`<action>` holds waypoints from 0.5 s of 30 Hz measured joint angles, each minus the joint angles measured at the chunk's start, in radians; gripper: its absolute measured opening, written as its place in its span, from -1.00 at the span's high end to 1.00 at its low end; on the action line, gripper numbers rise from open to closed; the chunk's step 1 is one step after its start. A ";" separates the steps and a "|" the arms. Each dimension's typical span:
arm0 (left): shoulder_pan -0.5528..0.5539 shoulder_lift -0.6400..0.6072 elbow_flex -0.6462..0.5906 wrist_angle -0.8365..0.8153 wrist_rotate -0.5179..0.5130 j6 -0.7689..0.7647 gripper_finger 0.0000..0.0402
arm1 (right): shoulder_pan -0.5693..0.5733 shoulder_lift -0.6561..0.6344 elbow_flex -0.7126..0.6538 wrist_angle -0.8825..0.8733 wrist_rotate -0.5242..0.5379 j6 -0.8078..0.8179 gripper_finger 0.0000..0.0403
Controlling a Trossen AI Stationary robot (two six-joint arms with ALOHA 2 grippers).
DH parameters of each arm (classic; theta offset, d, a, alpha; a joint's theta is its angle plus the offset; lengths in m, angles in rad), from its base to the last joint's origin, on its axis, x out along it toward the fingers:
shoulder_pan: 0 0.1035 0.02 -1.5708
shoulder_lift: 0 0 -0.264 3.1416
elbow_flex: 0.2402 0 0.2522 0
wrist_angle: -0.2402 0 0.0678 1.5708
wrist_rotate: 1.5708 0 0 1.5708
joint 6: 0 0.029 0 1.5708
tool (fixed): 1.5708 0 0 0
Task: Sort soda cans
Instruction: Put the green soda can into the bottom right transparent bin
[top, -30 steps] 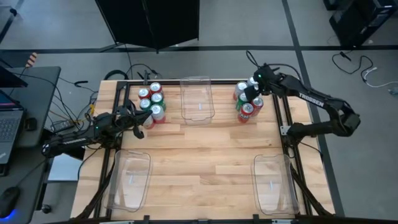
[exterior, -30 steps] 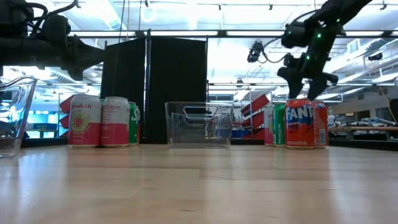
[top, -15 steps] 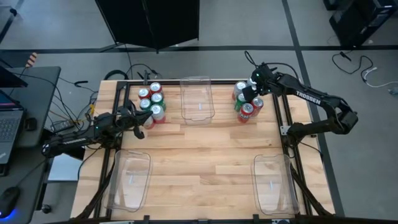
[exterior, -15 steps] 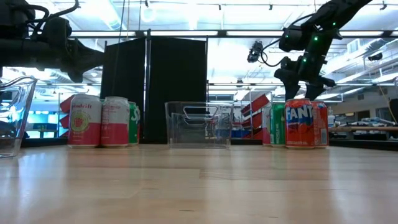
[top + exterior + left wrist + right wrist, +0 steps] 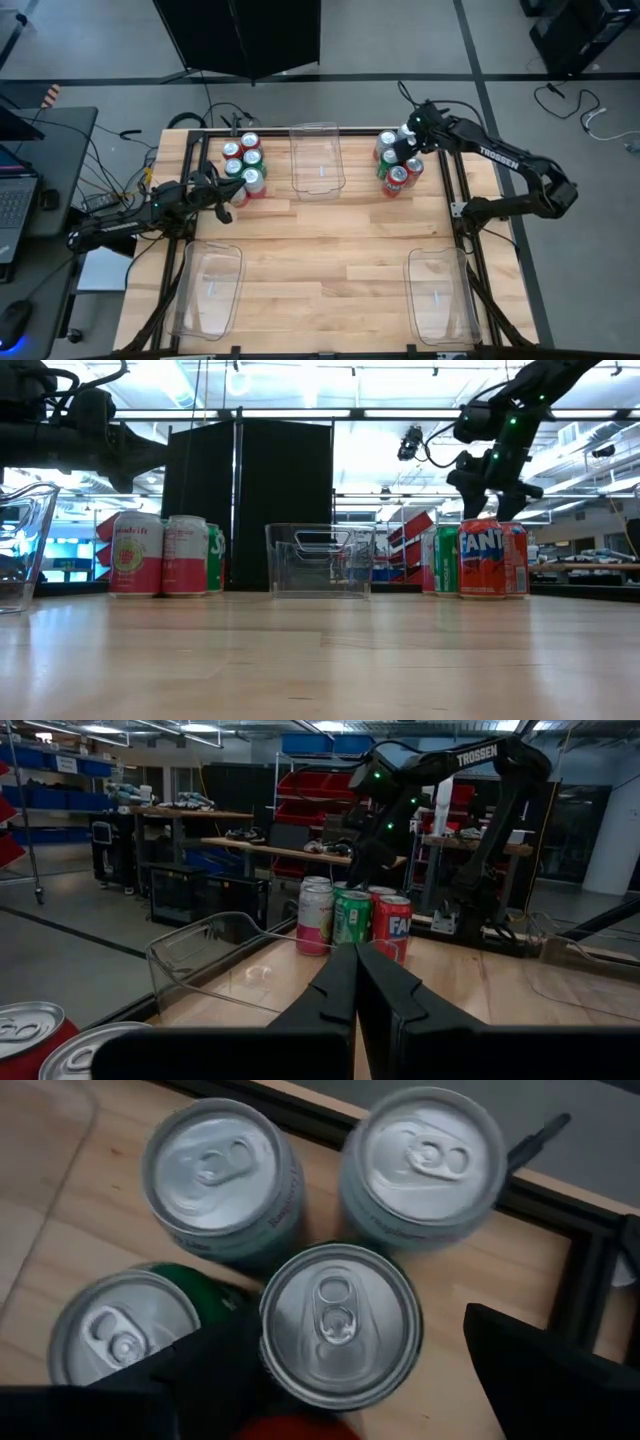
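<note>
soda can sort: right arm poised over far-right cluster

high view. wooden surface (image 5: pixel 320 240) with three clear bins: one at the far middle (image 5: pixel 318 160), one near left (image 5: pixel 208 290), one near right (image 5: pixel 438 295). soda cans stand in two upright clusters at the far edge, the left cluster (image 5: pixel 243 165) and the right cluster (image 5: pixel 397 163), flanking the far bin. the right gripper (image 5: pixel 408 146) hangs directly over the right cluster. the left gripper (image 5: pixel 222 200) waits just beside the left cluster, on its near side.

low view. left cluster shows pink-and-white cans with a green one behind; right cluster shows an orange-red can (image 5: pixel 482 557) in front, green (image 5: pixel 448 560) beside it. the right gripper (image 5: pixel 492 500) sits just above the can tops, not touching, likely lined up for a top-down pick.

left wrist view. the left arm's jaws are pressed together on nothing, pointing across the far bin toward the right cluster (image 5: pixel 352 916); an idle, parked pose.

right wrist view. jaws spread wide, one finger (image 5: pixel 210 1355) on each side of a silver-topped can (image 5: pixel 340 1325), which is centred between them; neither finger is seen to touch it. neighbours crowd close, including a green can (image 5: pixel 130 1335), so the fingers must slip into narrow gaps.
</note>
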State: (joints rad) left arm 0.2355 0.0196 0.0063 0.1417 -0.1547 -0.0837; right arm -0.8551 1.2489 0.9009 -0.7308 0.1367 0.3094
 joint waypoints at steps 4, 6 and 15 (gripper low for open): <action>0.000 0.000 0.000 -0.001 0.000 0.000 0.95 | 0.001 0.041 -0.007 -0.012 -0.005 -0.019 -0.71; 0.000 0.000 0.000 -0.003 0.000 0.000 0.95 | 0.000 0.047 -0.004 0.002 -0.003 -0.024 -0.71; 0.000 0.000 0.000 -0.005 0.000 0.000 0.95 | 0.000 0.086 -0.003 0.008 0.001 -0.057 -0.69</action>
State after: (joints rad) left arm 0.2354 0.0196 0.0063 0.1368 -0.1543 -0.0837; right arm -0.8551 1.3345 0.8978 -0.7226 0.1375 0.2524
